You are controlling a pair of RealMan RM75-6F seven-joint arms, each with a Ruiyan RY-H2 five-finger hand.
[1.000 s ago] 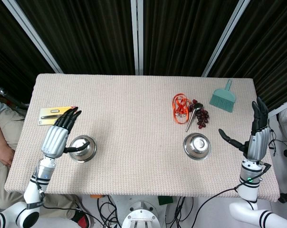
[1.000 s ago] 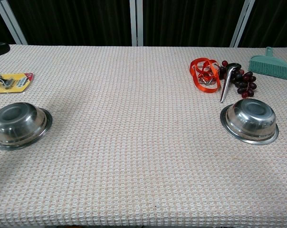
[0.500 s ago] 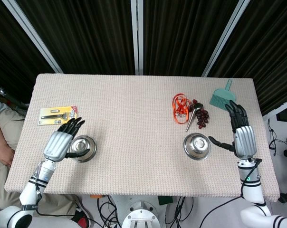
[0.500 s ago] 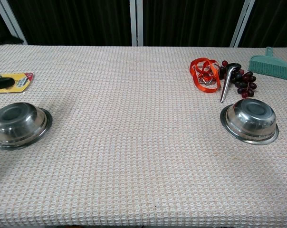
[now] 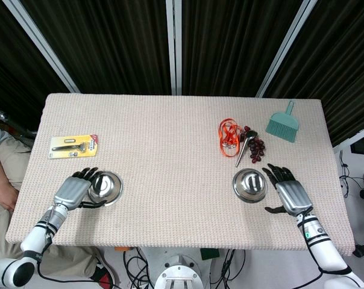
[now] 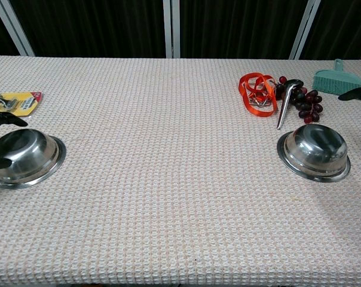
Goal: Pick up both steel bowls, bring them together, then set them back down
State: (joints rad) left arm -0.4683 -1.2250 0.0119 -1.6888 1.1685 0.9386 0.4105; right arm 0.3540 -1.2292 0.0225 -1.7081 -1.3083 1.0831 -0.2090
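Two steel bowls lie upside down on the beige cloth. The left bowl [image 5: 105, 187] [image 6: 23, 156] sits near the front left, and my left hand [image 5: 76, 189] lies low right beside its left rim, fingers spread around it, holding nothing. The right bowl [image 5: 250, 185] [image 6: 315, 152] sits at the front right. My right hand [image 5: 288, 194] is low just to its right, fingers apart and reaching toward the rim. In the chest view only dark fingertips [image 6: 6, 119] of the left hand and fingertips [image 6: 355, 94] of the right hand show at the frame edges.
Behind the right bowl lie a metal spoon [image 5: 241, 149], dark grapes [image 5: 257, 149] and an orange strap [image 5: 228, 136]. A teal hand brush [image 5: 282, 123] sits at the back right. A yellow packaged tool [image 5: 72, 145] lies behind the left bowl.
Both hands have come down from raised, upright poses and moved inward to the outer rims of their bowls. The bowls have not moved.
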